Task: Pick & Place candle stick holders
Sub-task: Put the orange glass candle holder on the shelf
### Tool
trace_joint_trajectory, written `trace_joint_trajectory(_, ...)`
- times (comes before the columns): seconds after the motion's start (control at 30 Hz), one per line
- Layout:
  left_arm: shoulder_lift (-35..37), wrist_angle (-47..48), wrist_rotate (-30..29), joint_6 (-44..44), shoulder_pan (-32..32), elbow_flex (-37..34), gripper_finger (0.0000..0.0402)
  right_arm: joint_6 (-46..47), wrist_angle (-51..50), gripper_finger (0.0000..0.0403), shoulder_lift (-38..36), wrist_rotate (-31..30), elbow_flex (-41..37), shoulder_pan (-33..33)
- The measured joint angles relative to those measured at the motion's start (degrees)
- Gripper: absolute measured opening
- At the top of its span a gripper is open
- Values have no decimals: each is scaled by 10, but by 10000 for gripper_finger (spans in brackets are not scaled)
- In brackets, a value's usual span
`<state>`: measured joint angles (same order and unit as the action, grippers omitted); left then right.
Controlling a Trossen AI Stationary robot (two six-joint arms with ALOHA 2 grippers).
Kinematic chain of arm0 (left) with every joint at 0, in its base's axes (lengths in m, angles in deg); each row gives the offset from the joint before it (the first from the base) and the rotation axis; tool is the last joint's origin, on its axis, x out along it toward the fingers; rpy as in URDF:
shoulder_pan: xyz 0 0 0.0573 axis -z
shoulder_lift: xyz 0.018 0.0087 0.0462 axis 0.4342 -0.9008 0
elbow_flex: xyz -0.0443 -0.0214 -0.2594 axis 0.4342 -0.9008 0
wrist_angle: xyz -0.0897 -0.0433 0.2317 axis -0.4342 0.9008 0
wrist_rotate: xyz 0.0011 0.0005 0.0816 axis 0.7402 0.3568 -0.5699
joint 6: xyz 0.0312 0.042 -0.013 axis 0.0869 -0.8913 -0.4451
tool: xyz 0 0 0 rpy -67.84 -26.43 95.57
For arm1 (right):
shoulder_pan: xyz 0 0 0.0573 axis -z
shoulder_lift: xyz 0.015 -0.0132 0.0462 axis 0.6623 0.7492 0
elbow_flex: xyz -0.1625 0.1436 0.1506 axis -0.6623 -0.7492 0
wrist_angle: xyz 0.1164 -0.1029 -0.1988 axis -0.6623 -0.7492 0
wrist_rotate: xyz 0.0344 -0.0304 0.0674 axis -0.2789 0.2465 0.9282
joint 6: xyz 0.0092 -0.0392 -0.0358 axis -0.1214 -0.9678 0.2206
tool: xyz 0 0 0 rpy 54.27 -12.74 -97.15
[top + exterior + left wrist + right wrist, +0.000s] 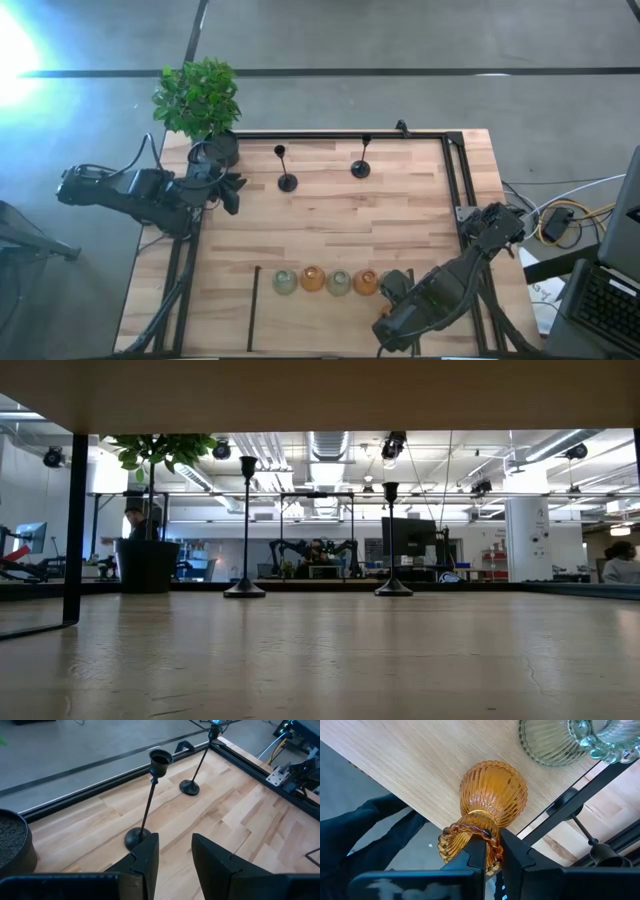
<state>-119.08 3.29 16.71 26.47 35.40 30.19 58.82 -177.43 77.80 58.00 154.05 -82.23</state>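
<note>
Two black thin-stemmed candle stick holders (287, 182) (361, 168) stand on their round bases at the table's far side. Near the front edge, pale green (285, 282) and amber (313, 278) glass holders stand in a row. My right gripper (392, 288) is at the row's right end, shut on a ribbed amber holder (492, 795). My left gripper (175, 850) stands open at the table's left, just short of the nearer black holder's base (136, 837) and apart from it. My right gripper pinches the amber holder's ruffled rim (487, 836) between its two fingers; one finger seems to be inside the mouth and one outside. The fingers point down from above. The bulbous body hangs below them. Whether its foot rests on the table I cannot tell.
A black pot (215, 150) with a leafy plant stands at the far left corner, beside my left gripper. A black frame rail (455, 180) runs along the table's far and right sides. One pale glass holder stands close to the held one. Cables lie off the right edge.
</note>
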Motion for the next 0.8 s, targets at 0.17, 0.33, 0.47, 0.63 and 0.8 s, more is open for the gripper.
trace_joint_trajectory(0.17,0,0,2,-4,0,0,120,-1,-3,59,0,-2,1,0)
trace_joint_trajectory(0.33,0,0,3,-7,0,0,120,-3,-3,94,2,-14,1,-1)
trace_joint_trajectory(0.47,0,0,3,-18,0,0,120,-7,-3,112,0,-31,1,-1)
trace_joint_trajectory(0.63,0,0,3,-20,0,0,120,-4,-2,128,-17,-44,2,-1)
trace_joint_trajectory(0.8,0,0,3,-20,0,0,120,18,-2,129,-48,-80,3,-2)
